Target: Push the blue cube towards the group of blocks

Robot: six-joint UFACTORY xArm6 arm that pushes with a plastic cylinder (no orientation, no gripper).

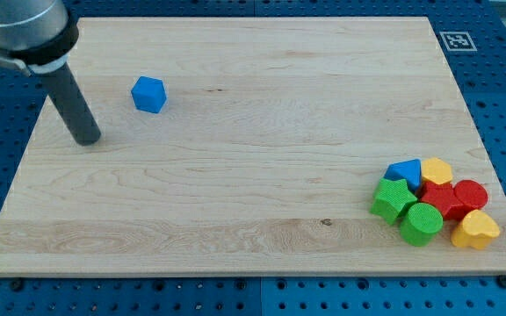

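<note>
A blue cube (148, 94) sits alone on the wooden board (253, 140) near the view's upper left. My tip (87, 139) rests on the board to the left of and a little below the cube, apart from it. A group of blocks lies at the view's lower right: a blue triangular block (404, 170), a yellow block (437, 170), a red cylinder (470, 193), a red block (440, 200), a green block (393, 198), a green cylinder (421, 223) and a yellow heart-shaped block (475, 229).
The board lies on a blue pegboard surface (499, 88). A black-and-white marker tag (456, 40) sits just off the board's upper right corner. The group sits close to the board's right and bottom edges.
</note>
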